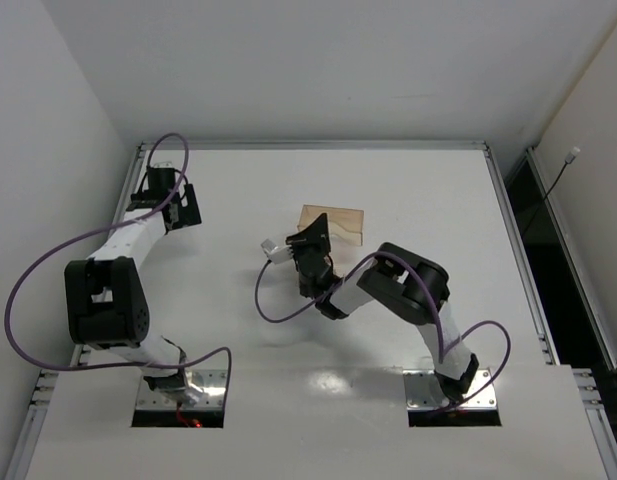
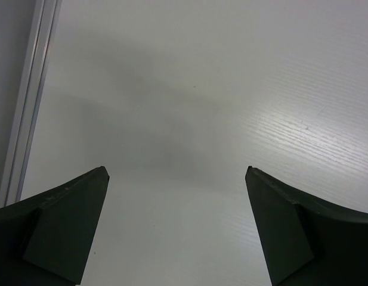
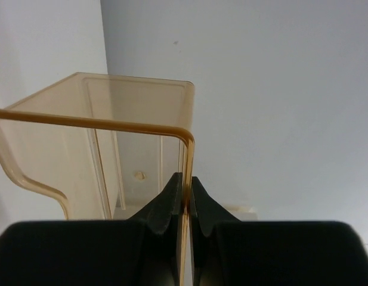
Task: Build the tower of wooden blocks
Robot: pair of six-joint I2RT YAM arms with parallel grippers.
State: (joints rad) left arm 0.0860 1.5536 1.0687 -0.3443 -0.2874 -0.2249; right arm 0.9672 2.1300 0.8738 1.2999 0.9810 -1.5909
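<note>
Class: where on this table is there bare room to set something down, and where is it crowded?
Bare: table between amber bin and right rail; also between bin and left arm. Crowded: centre, where right gripper jaws clamp the bin wall.

What is hidden or cut off

In your right wrist view the amber bin point(image 3: 136, 104) runs off the left edge and its floor sinks behind the right gripper point(image 3: 185, 182). A pale sliver point(image 3: 238, 210) at lower centre is mostly covered, so you cannot tell what it is. In your top view that gripper hides the bin's lower left corner. Your left gripper point(image 2: 176, 173) has both fingers cut by the bottom edge.
</note>
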